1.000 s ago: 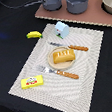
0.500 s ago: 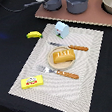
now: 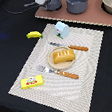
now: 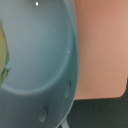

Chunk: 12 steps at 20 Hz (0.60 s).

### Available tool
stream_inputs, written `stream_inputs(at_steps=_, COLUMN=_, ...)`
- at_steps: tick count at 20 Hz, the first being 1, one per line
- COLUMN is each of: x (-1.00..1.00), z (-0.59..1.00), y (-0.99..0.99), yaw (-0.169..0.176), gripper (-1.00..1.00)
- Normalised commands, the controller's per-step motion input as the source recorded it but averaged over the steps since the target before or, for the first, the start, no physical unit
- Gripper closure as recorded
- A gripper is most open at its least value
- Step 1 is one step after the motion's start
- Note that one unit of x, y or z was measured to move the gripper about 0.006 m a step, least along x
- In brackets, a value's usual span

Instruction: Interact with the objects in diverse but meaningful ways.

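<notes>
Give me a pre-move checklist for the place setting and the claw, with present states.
1. Bread loaf sits on the plate: ok.
2. Knife and fork lie flat on the placemat, either side of the plate: ok.
3. Blue carton upright on the placemat: ok.
4. Banana fully on the placemat: not ok, at its edge.
5. Claw open or shut: cannot tell; wrist view shows only a grey pot.
</notes>
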Motion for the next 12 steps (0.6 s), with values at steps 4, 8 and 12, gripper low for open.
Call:
stream_inputs(at_steps=4, x=-0.12, z=-0.37, y=0.13, yaw=0.000, gripper=-1.00)
stream_inputs(at_steps=8, x=-0.04, z=-0.17, y=0.10, yaw=0.000, gripper=-1.00)
stream_inputs(at_steps=12, x=0.00, z=0.06, y=0.08, yaw=0.000, gripper=-1.00)
